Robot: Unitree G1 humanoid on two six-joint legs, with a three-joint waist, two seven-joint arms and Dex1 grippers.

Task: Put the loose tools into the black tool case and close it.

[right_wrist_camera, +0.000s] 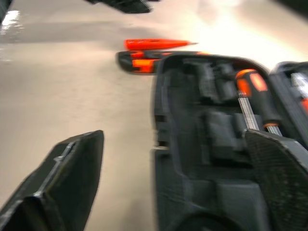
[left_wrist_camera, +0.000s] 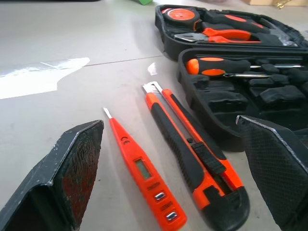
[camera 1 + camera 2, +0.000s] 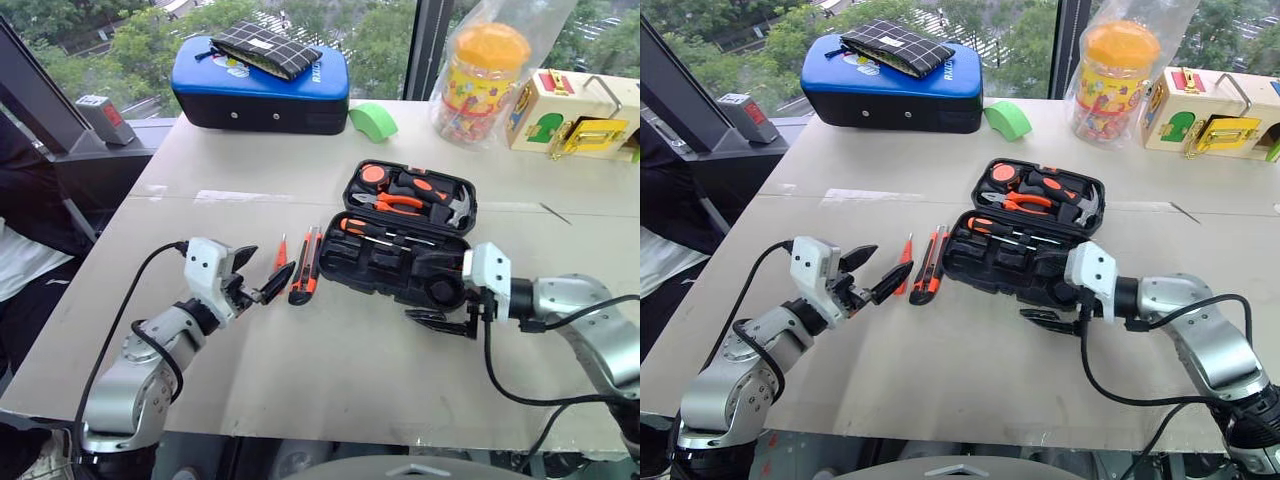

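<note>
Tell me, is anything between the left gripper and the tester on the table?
Nothing visible. The left gripper is open, and the tester lies on bare table just ahead of it. The knife lies beside the tester, on the side toward the case, not in the way.

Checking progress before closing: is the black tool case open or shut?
Open: the black moulded plastic tool case lies spread flat, tools visible in both halves.

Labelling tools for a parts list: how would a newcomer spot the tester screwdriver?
Find the open black tool case mid-table. Two loose tools lie on the table beside it. The tester screwdriver is the slimmer, all-orange one, farther from the case than the black-and-orange utility knife.
</note>
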